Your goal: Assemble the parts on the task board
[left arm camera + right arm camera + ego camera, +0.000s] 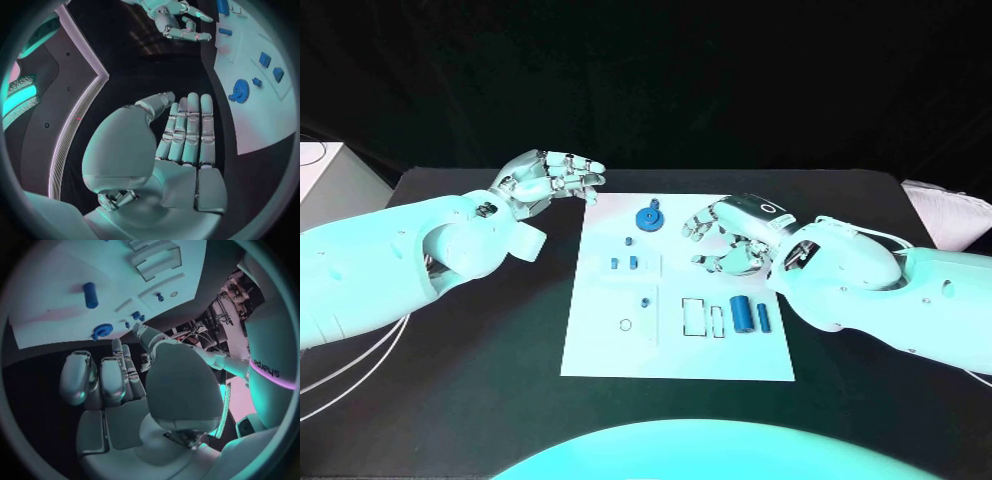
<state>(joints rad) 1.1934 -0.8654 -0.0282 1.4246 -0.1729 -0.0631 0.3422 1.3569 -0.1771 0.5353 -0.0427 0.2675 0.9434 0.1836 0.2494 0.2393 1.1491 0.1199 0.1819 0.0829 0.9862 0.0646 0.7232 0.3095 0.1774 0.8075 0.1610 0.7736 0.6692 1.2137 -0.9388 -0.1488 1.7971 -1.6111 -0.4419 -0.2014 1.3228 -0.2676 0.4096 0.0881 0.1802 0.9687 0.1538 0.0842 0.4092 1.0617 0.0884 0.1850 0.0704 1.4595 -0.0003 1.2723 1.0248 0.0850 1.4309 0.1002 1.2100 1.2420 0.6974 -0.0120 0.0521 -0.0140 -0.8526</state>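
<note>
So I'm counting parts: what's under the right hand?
The right hand hovers over the board edge; white with blue parts shows in its wrist view. Anything directly beneath the palm stays hidden.

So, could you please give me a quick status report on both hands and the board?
Left hand open, off the board's far-left corner. Right hand over white task board, fingers curled, holding nothing. Round blue gear part untouched; path clear.

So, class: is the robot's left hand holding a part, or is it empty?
Empty. The left hand shows a bare palm with fingers straight, side by side; it hovers over black table beside the board.
</note>
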